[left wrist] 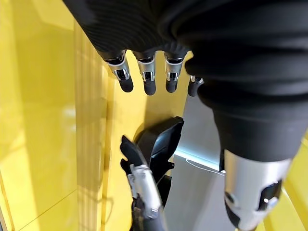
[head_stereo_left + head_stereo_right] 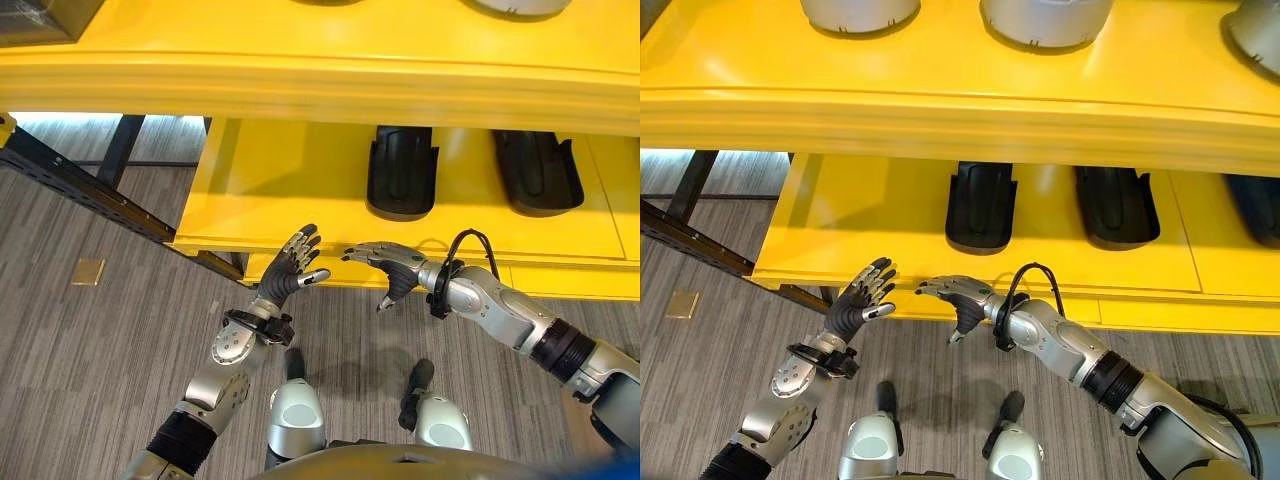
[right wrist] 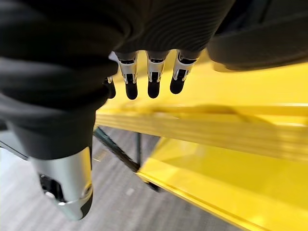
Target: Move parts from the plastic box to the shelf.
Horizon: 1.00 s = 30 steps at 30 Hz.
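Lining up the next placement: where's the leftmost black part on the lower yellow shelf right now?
In the left eye view, the leftmost black part lies on the lower shelf, left of a second black part, beyond the open right hand.

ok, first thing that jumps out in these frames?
The bright yellow shelf, spanning the scene in two tiers. Three black parts lie side by side on its lower tier. In front of its edge, the left robot hand and right robot hand hover open, holding nothing.
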Available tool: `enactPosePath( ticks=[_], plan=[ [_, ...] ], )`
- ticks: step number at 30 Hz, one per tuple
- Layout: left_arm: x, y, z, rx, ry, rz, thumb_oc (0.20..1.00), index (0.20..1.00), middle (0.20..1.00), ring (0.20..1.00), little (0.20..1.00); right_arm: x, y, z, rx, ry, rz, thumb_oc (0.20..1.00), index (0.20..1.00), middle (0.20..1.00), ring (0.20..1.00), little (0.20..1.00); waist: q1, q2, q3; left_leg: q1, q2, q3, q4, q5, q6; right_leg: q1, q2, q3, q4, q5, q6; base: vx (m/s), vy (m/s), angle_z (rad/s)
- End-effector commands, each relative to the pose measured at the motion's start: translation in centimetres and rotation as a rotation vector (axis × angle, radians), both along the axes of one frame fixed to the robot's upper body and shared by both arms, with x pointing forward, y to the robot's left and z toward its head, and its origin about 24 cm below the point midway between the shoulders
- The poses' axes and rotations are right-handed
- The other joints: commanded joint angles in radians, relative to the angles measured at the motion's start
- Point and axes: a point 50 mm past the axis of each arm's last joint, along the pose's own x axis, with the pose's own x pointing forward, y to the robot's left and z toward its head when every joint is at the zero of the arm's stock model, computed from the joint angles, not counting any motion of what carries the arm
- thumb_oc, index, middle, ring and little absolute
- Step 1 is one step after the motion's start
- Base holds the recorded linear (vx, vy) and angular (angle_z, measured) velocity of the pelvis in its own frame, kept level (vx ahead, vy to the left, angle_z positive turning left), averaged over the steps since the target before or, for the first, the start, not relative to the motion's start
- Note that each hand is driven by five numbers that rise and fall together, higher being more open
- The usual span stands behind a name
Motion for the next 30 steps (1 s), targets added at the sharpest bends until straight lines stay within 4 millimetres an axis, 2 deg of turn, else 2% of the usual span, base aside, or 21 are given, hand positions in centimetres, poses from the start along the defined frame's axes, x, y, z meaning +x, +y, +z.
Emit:
enactPosePath(
  ticks=[1, 13, 28, 30],
  plan=[
    [0.4, -0.9, 2.4, -0.004, -0.116, -0.076, 1.0, 1.0, 1.0, 1.0, 1.0, 1.5, 1.7, 3.3, 0.059, -0.211, 0.042, 1.0, 1.0, 1.0, 1.0, 1.0, 0.009, 0.002, -0.001, -0.054, -0.044, -0.013, 0.065, -0.016, 0.058, -0.015, -0.01, 0.009, 0.148, -0.102, 0.033, -0.07, -0.008, 0.08],
    [0.7, -1.2, 2.8, 0.0, -0.128, -0.084, 1.0, 1.0, 1.0, 1.0, 1.0, 3.8, 0.3, 3.6, 0.079, -0.286, -0.117, 1.0, 1.0, 1.0, 1.0, 1.0, 0.017, 0.017, 0.025, -0.078, -0.052, -0.018, 0.08, -0.02, 0.061, -0.044, -0.021, 0.005, 0.175, -0.104, 0.033, -0.01, -0.001, 0.02],
    [1.1, -1.5, 2.9, 0.007, -0.129, -0.11, 1.0, 1.0, 1.0, 1.0, 1.0, 5.4, -1.8, 2.0, 0.022, -0.233, -0.286, 1.0, 1.0, 1.0, 1.0, 1.0, 0.024, 0.024, 0.03, -0.077, -0.054, -0.014, 0.089, -0.025, 0.063, -0.049, -0.03, -0.003, 0.186, -0.1, 0.033, 0.0, 0.0, 0.0],
    [1.2, -1.7, 2.9, 0.011, -0.126, -0.115, 1.0, 1.0, 1.0, 1.0, 1.0, 5.7, -2.1, 1.8, 0.013, -0.226, -0.311, 1.0, 1.0, 1.0, 1.0, 1.0, 0.026, 0.025, 0.031, -0.072, -0.058, -0.023, 0.098, -0.044, 0.056, -0.045, -0.034, 0.005, 0.196, -0.114, 0.044, 0.03, 0.003, 0.0]
  ],
)
